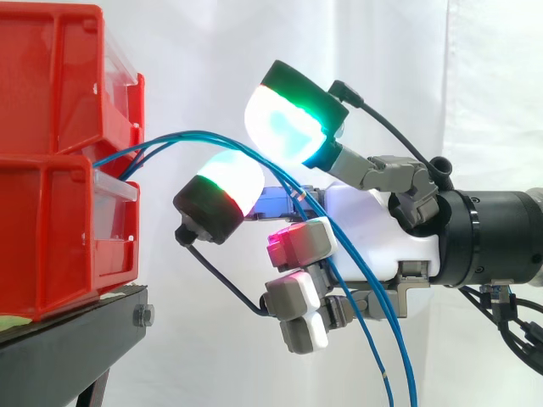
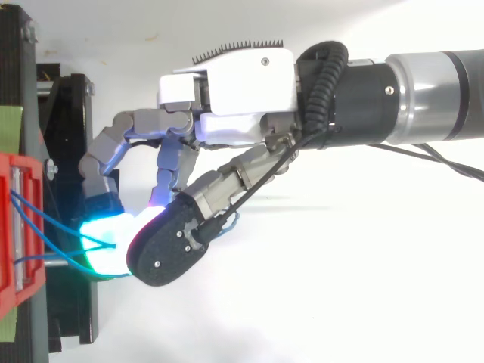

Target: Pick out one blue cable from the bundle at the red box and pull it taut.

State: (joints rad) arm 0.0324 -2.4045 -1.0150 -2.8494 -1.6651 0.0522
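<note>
Hand (image 1: 373,229) in from the right, reaching at the stacked red bins (image 1: 51,170) on the left, which sit on the black stand (image 1: 68,339). Blue cables (image 1: 187,134) arch out of the bins, run through the hand and drop away lower right. Gripped or merely passing through? Cannot tell.

Robot lab, bench test cell
Plain white curtain (image 1: 492,76) backdrop, stacked red bins (image 1: 51,229) on a black metal stand (image 1: 59,352) with a bolt (image 1: 144,316) showing, industrial robot arm (image 2: 431,94) reaching in from the side
</note>
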